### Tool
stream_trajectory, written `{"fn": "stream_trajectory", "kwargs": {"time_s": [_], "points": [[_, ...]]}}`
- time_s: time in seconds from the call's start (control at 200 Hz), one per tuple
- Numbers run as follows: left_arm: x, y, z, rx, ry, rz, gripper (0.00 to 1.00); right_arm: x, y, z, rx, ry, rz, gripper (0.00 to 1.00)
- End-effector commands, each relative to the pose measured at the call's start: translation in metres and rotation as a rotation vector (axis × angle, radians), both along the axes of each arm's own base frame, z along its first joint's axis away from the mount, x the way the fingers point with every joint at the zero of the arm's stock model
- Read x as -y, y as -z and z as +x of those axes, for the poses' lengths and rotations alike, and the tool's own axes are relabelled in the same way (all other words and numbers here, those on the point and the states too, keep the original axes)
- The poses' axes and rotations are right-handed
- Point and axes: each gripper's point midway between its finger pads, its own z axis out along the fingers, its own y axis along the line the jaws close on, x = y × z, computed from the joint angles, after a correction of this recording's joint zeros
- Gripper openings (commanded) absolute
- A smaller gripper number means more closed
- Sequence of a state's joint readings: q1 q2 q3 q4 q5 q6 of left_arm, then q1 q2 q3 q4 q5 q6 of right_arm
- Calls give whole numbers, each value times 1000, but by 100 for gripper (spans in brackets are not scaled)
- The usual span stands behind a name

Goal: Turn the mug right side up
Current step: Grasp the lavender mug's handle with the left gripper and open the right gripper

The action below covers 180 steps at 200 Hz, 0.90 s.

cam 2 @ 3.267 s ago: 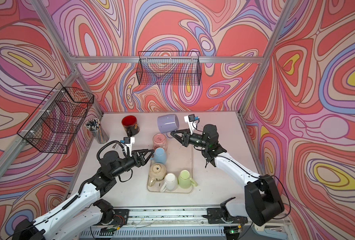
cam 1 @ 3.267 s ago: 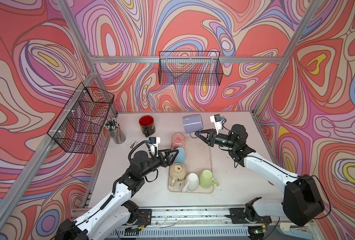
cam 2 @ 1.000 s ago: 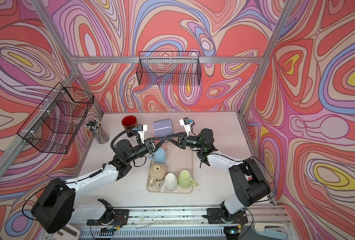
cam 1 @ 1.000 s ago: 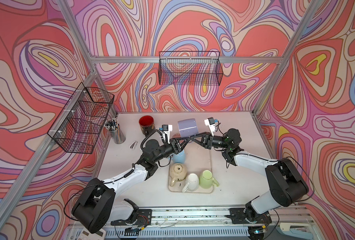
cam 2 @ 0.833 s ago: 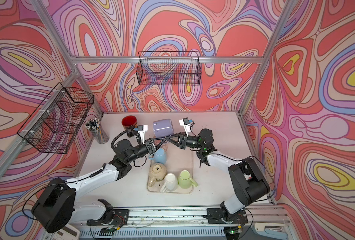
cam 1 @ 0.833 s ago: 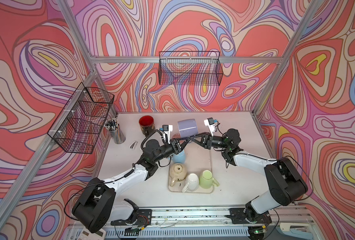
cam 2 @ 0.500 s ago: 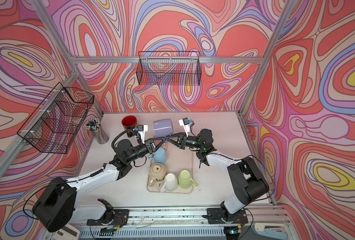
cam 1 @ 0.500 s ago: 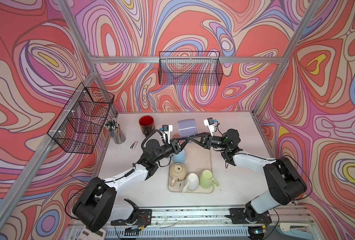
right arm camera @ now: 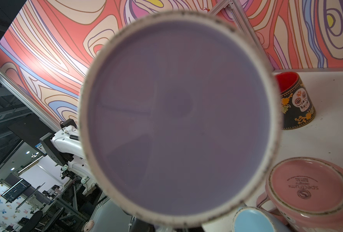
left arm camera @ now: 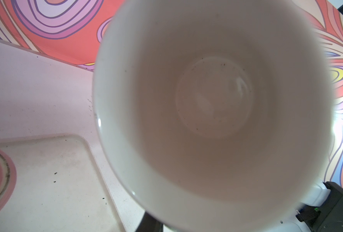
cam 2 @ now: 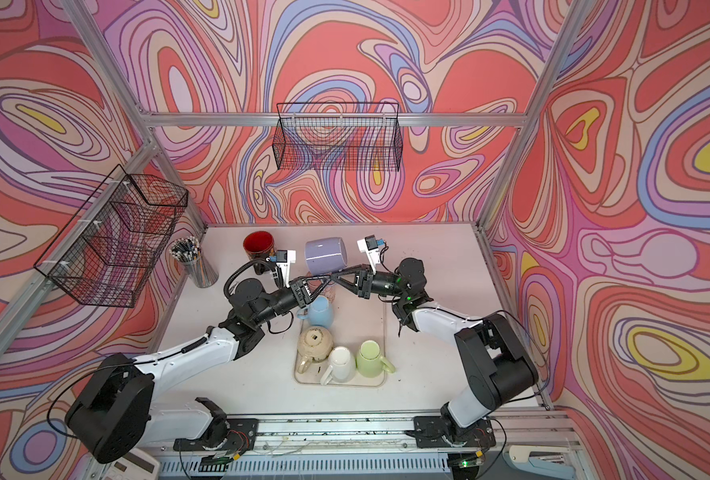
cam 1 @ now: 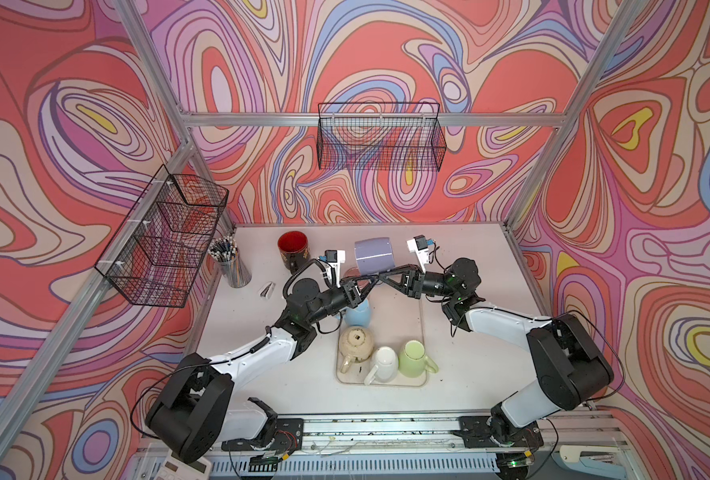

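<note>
I hold the lavender mug (cam 1: 372, 254) on its side in the air over the table (cam 1: 469, 257). My right gripper (cam 1: 384, 276) is clamped under it. My left gripper (cam 1: 368, 283) meets it there, grip unclear. The left wrist view shows the lavender mug (left arm camera: 206, 100) white inside. The right wrist view shows its base and an upturned pink mug (right arm camera: 307, 188).

- A dark mug (cam 1: 293, 251) with a red inside stands upright at the back of the table (cam 1: 478, 266).
- A cup of pencils (cam 1: 229, 262) stands near it.
- The tray (cam 1: 403, 316) holds blue (cam 1: 357, 313), white (cam 1: 386, 360) and green (cam 1: 415, 353) mugs, a beige pot (cam 1: 356, 342) and an upturned pink mug (right arm camera: 309, 186).
- Two wire baskets (cam 1: 380, 143) (cam 1: 166, 239) hang on the walls.
</note>
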State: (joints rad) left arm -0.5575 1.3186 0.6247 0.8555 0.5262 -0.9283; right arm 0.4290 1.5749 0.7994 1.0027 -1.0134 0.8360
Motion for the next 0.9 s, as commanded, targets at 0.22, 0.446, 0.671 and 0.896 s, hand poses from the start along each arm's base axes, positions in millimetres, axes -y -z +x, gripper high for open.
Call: {"fn": "stream_trajectory", "kwargs": {"time_s": [0.22, 0.446, 0.671, 0.896], "points": [[-9, -36, -1, 96, -48, -77, 0, -12, 16, -20, 39, -106, -32, 18], [-15, -34, -2, 99, -79, -69, 0, -13, 25, -17, 24, -97, -48, 30], [-24, -21, 4, 60, -150, 11, 0, -12, 31, -18, 22, -88, -72, 36], [-42, -4, 11, 9, -263, 148, 0, -9, 33, -19, 36, -55, -111, 37]]}}
